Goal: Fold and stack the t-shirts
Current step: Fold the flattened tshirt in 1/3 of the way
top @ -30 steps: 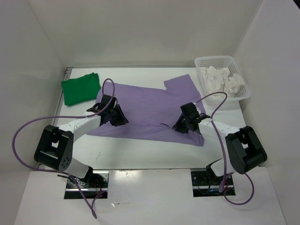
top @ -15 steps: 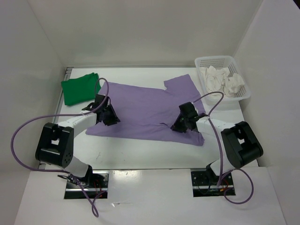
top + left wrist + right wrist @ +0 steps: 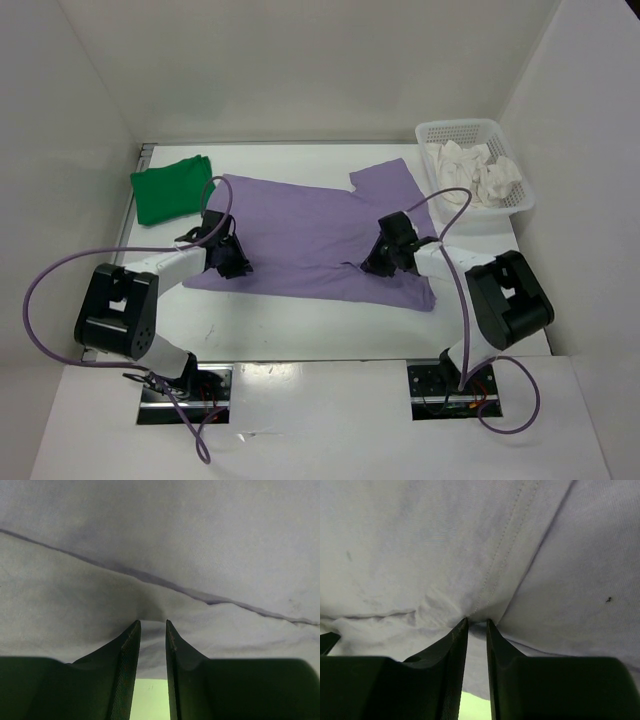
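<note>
Purple t-shirt (image 3: 300,225): light, limp, stretchy. Left gripper (image 3: 152,624) and right gripper (image 3: 477,621) jaws part open over cloth at 8 and 4 o'clock.

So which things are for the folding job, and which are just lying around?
For the job: purple t-shirt, spread out; green t-shirt, already folded; white t-shirt, crumpled in the white mesh basket.
Just lying about: white mesh basket; table.
</note>
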Robot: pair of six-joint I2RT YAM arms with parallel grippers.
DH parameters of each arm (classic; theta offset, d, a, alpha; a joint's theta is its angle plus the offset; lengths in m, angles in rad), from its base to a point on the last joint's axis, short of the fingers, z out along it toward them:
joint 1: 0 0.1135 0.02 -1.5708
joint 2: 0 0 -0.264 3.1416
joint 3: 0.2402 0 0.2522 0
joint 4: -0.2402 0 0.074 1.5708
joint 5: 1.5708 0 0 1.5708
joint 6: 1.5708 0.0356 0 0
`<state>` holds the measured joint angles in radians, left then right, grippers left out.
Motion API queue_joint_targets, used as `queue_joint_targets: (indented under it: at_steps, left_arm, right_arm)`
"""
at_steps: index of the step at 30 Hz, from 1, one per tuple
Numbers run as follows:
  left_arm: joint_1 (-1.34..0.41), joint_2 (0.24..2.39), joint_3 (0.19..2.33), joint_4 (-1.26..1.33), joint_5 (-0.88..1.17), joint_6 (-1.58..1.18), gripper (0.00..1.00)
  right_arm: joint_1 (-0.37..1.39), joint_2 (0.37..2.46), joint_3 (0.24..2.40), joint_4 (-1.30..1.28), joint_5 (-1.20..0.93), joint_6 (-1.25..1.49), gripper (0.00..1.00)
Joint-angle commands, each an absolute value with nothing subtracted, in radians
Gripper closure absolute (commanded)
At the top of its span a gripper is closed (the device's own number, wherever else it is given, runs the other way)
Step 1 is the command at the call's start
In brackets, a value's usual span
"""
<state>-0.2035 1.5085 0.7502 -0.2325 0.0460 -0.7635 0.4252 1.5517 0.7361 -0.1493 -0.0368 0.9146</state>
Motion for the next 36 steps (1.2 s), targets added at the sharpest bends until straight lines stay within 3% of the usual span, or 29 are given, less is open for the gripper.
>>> queue_joint_targets:
  at_steps: [1,9,26,30,36]
  left_arm:
    - [-0.196,1.465,0.742,-0.225,0.029,-0.769,0.66]
    - [-0.178,1.433,0.713,-0.235,0.029,-0.769,0.66]
    - [-0.169,1.433,0.704,-0.235,0.020,-0.769,0.65]
    - [-0.169,1.433,0.704,-0.235,0.009,-0.769,0.65]
    - [-0.169,1.411,0.695,-0.253,0.000,-0.769,0.65]
  right_arm:
    - [0.430,1.581,0.782,-0.114,-0.011,0.882,0.73]
    - [0.430,1.436,0.704,-0.155,0.018,0.894,0.70]
    - [0.430,1.581,0.727,-0.098,-0.029,0.885,0.70]
    - [0.430,1.594,0.764,-0.087,-0.020,0.885,0.85]
    - [0.430,1.646,0.868,-0.066,0.011,0.885,0.88]
